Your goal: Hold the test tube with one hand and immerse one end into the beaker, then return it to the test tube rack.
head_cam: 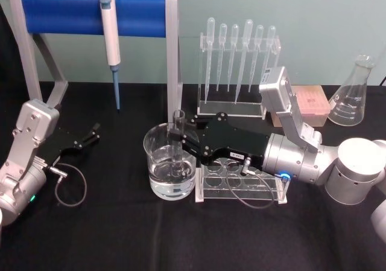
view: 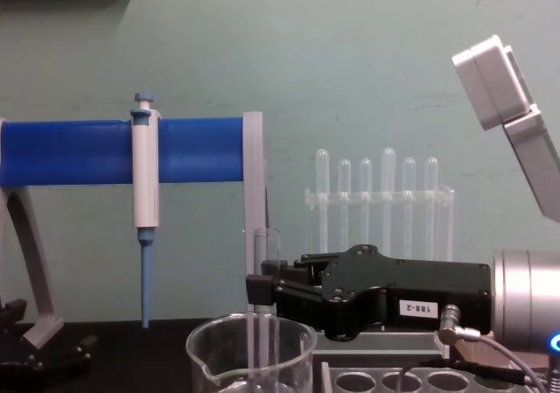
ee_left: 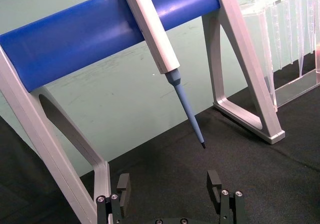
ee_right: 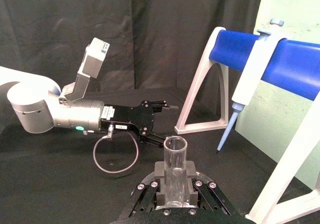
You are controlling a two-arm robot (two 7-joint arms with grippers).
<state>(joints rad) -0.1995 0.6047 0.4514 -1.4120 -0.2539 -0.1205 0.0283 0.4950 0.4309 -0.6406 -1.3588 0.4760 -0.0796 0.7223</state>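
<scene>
Right hand (head_cam: 177,140) horizontal, clamping upright test tube (head_cam: 178,119)

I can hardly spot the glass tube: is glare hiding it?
Head view: the test tube, in the right tool, stands in the beaker, clear on clear, glints on the water. Right wrist view: its rim shines against black cloth. Chest view: faint against the green wall. Left wrist view: even light on the open left tool.

Pale green wall (view: 350,60) behind, black cloth-covered table (head_cam: 120,235), black wrinkled drape (ee_right: 150,34) on the left side
</scene>
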